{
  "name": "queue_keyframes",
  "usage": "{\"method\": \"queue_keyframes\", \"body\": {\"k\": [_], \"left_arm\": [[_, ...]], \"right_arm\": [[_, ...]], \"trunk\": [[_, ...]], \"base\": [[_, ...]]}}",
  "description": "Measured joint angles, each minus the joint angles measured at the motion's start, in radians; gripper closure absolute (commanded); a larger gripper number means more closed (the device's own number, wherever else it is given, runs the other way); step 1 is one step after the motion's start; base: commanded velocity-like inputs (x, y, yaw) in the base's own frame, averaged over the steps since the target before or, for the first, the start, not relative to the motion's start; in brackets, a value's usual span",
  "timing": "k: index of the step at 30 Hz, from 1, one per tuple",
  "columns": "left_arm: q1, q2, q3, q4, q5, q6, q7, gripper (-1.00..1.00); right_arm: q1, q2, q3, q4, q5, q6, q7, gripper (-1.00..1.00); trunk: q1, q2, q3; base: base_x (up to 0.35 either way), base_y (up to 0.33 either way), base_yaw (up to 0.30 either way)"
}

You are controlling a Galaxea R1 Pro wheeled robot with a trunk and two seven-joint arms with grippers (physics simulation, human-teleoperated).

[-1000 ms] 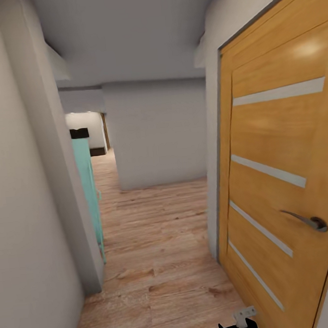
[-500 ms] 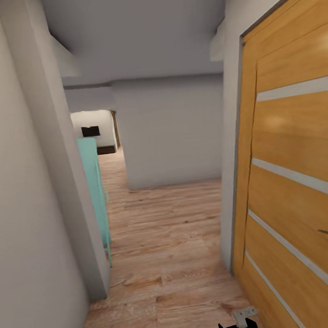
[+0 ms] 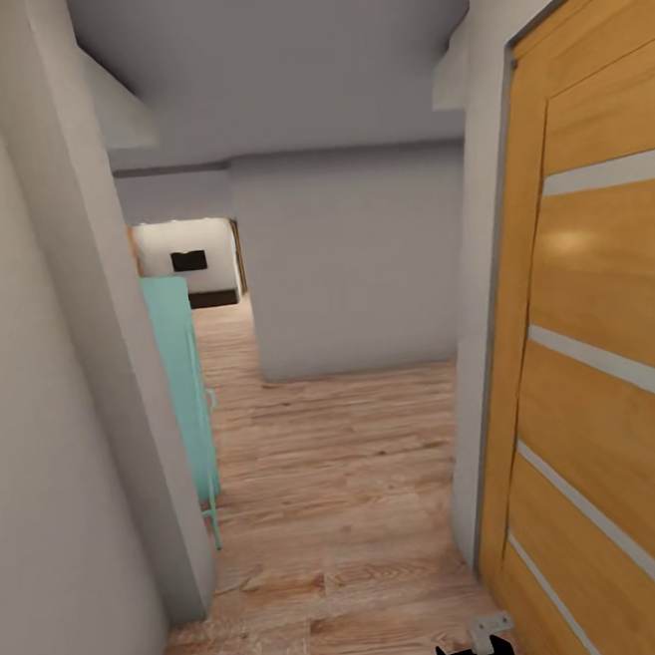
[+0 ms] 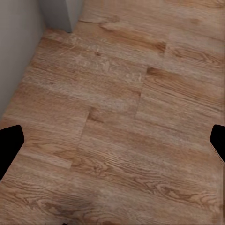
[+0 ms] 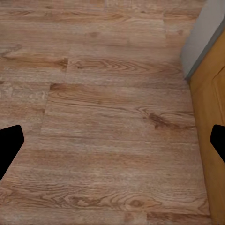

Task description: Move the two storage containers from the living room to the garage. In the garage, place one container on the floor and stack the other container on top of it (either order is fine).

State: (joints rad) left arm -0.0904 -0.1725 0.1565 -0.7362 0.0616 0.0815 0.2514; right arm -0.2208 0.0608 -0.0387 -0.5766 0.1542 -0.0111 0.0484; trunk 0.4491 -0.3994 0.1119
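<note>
Robot stands in a narrow hallway: white wall [image 3: 44,395] at left, turquoise cabinet [image 3: 181,392] beside it, wood-plank floor [image 3: 333,487] ahead, orange wooden door [image 3: 601,361] at right. Left gripper [image 4: 112,140] and right gripper [image 5: 112,140] both hang spread and empty over planks. Storage containers are out of sight here; judged thin-walled, light, slightly flexible, best pinched at a rim wall.
</note>
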Motion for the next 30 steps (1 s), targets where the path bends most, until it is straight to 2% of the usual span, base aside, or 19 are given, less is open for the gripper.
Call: {"method": "queue_keyframes", "body": {"k": [5, 16, 26, 30], "left_arm": [[0.000, 0.000, 0.000, 0.000, 0.000, 0.000, 0.001, -1.00], [0.000, -0.001, 0.000, 0.000, 0.000, 0.000, 0.002, -1.00], [0.000, 0.000, 0.000, 0.000, 0.000, 0.000, 0.002, -1.00], [0.000, 0.000, 0.000, 0.000, 0.000, 0.000, 0.002, -1.00]], "right_arm": [[0.000, 0.000, 0.000, 0.000, 0.000, 0.000, 0.000, -1.00], [0.000, 0.000, 0.000, 0.000, 0.000, 0.000, 0.000, -1.00], [0.000, 0.000, 0.000, 0.000, 0.000, 0.000, 0.000, -1.00], [0.000, 0.000, 0.000, 0.000, 0.000, 0.000, 0.000, -1.00]], "trunk": [[0.000, 0.000, -0.002], [0.000, 0.000, -0.002], [0.000, 0.000, -0.006], [0.000, 0.000, -0.007]], "base": [[0.322, -0.126, 0.204], [0.321, -0.151, 0.039], [0.321, -0.159, 0.257], [0.321, -0.154, 0.119]]}}
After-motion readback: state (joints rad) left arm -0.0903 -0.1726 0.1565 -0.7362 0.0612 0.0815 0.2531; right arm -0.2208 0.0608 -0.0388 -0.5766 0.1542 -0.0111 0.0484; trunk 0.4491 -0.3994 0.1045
